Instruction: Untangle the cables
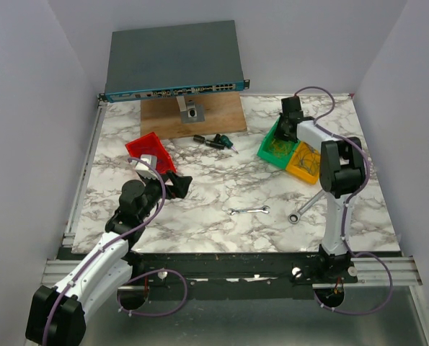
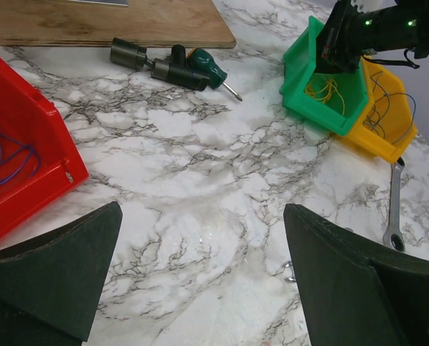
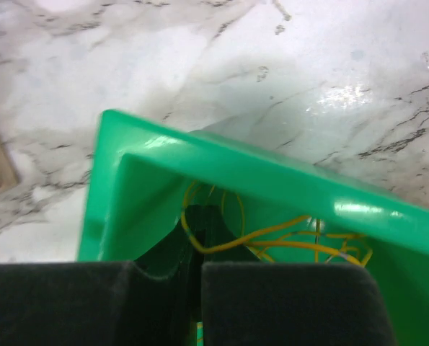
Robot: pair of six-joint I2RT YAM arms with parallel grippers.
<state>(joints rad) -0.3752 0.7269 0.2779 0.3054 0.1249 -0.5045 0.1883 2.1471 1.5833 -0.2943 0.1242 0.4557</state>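
The cables lie sorted in bins: thin blue strands (image 2: 1, 155) in the red bin (image 2: 34, 144), yellow strands (image 3: 301, 241) in the green bin (image 3: 221, 169), and more fine wires (image 2: 380, 108) in the yellow bin (image 2: 398, 133). My right gripper (image 3: 202, 216) reaches down inside the green bin (image 1: 274, 150), shut, with one yellow cable kinked across the seam of its fingertips. My left gripper (image 2: 201, 216) hovers wide open over bare marble beside the red bin (image 1: 151, 151), nothing between its fingers (image 2: 63, 267).
Two silver wrenches (image 1: 249, 210) (image 1: 304, 207) lie on the marble near the front. A green-handled screwdriver with dark bits (image 1: 214, 141) lies mid-table. A wooden board (image 1: 192, 115) and a grey network switch (image 1: 172, 61) stand at the back.
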